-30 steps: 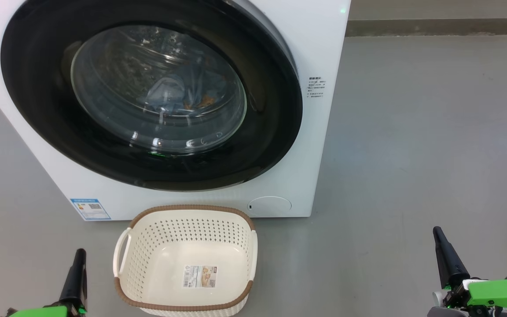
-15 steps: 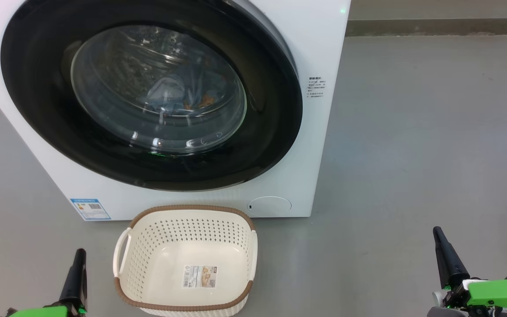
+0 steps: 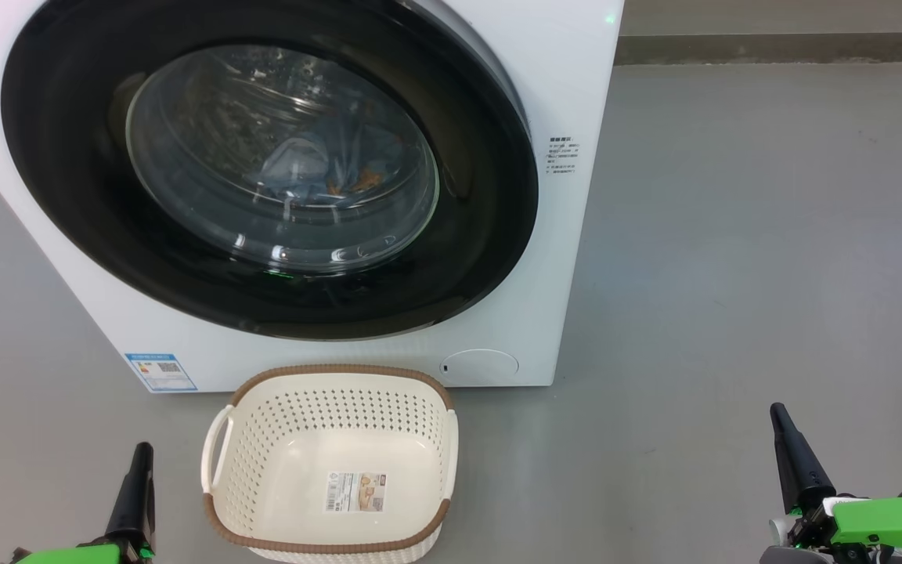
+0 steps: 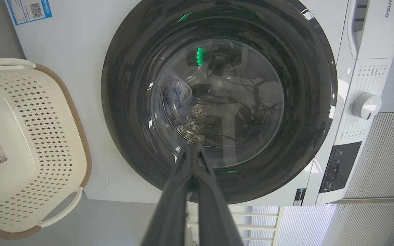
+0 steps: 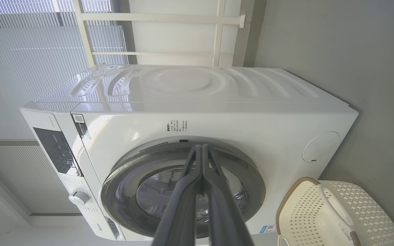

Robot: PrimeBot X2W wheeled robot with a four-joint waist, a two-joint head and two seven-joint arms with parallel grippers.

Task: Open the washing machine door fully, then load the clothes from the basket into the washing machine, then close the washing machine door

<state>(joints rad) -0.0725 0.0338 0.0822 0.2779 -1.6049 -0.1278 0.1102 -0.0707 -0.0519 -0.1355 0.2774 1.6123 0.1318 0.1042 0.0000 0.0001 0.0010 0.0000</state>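
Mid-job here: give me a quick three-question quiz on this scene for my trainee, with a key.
1. True or false: the washing machine door stands open.
2. The clothes lie: A) in the basket; B) inside the washing machine; C) split between both.
3. Fill in: the left gripper and the right gripper are both ___.
Key: 1 false; 2 B; 3 shut.
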